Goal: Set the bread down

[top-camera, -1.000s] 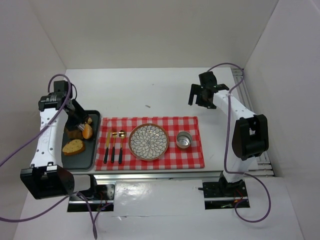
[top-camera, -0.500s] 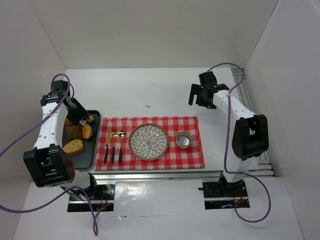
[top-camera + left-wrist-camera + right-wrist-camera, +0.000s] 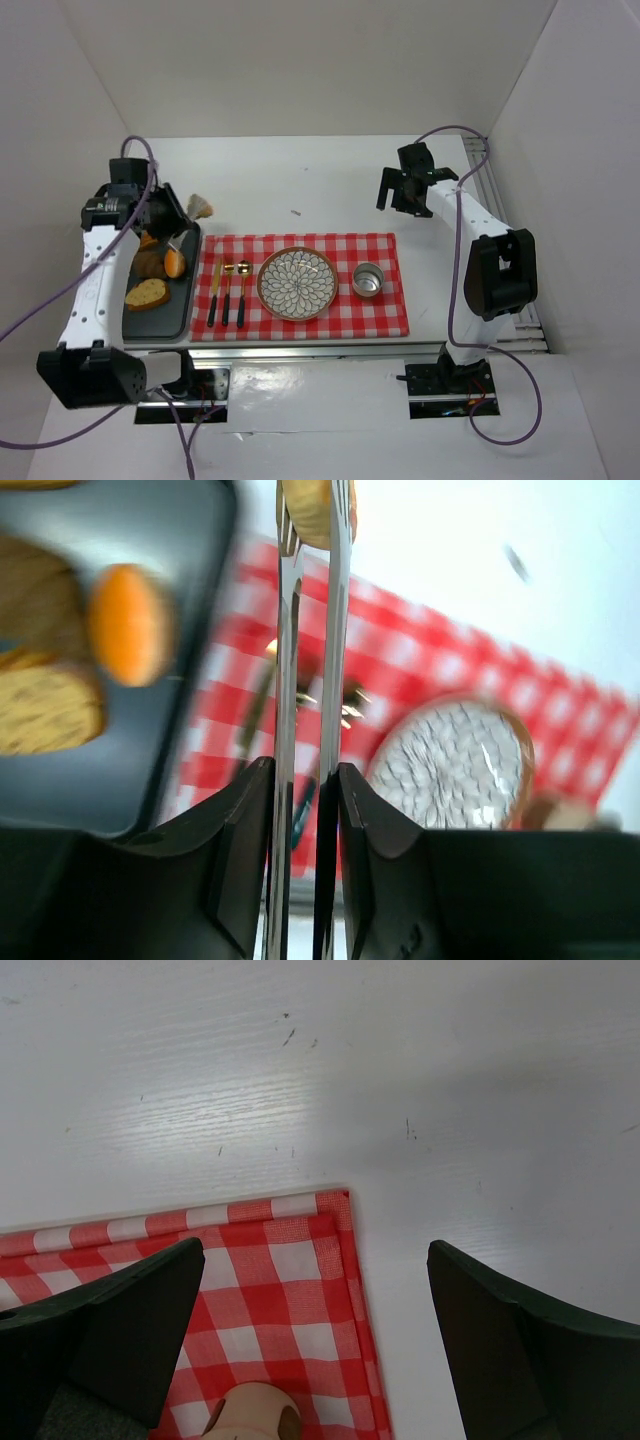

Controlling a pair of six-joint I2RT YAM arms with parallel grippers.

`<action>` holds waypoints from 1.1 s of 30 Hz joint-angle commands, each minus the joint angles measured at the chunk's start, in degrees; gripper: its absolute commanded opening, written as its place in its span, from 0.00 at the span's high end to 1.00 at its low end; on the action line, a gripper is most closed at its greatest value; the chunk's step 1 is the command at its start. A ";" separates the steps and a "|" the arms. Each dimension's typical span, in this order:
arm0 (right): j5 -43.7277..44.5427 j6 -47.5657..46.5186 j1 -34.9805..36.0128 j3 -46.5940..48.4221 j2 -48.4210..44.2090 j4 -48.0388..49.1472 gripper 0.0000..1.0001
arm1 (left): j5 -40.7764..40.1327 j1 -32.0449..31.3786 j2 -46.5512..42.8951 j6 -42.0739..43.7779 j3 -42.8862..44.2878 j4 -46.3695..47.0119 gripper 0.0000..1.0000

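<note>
The bread (image 3: pixel 201 208) is a small golden-brown roll pinched in the tips of metal tongs (image 3: pixel 185 213), lifted above the far right corner of the dark tray (image 3: pixel 188 305). My left gripper (image 3: pixel 166 216) is shut on the tongs. In the left wrist view the tongs (image 3: pixel 285 660) run up between my closed fingers (image 3: pixel 245 810) to the bread (image 3: pixel 316 508) at the top edge, with my left gripper (image 3: pixel 305 770) around them. The patterned plate (image 3: pixel 297 283) lies empty on the checked cloth; it also shows in the left wrist view (image 3: pixel 455 765). My right gripper (image 3: pixel 396 192) is open and empty at the far right.
The tray holds an orange roll (image 3: pixel 175 263), a brown roll (image 3: pixel 148 264) and a toast slice (image 3: pixel 147 293). Cutlery (image 3: pixel 227 290) and a metal cup (image 3: pixel 368 280) lie on the red checked cloth (image 3: pixel 385 312). The right wrist view shows my right gripper (image 3: pixel 315 1255) over the cloth's corner (image 3: pixel 330 1210).
My left gripper has risen from the tray with the tongs and bread and swung toward the tray's far right corner. The right arm has not moved.
</note>
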 commanded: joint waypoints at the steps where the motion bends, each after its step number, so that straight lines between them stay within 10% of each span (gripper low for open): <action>1: -0.58 0.58 0.32 2.43 0.05 1.80 0.00 | 9.25 -9.72 -5.72 6.32 -2.43 2.38 0.80; 13: 1.88 1.11 0.32 0.05 -4.43 1.89 0.00 | 7.85 -43.23 -8.47 2.11 -10.53 2.56 0.80; 19: 3.01 1.64 0.32 -0.47 -5.48 0.75 0.00 | 3.81 -48.34 -3.90 0.96 -12.20 2.22 0.75; 24: 3.55 1.64 0.32 -1.00 -6.01 0.75 0.00 | 0.29 -51.34 -1.08 0.43 -8.70 0.89 0.41; 33: 6.54 3.13 0.32 -1.00 -6.63 0.13 0.00 | -6.65 -49.94 3.40 2.01 8.27 -8.16 0.35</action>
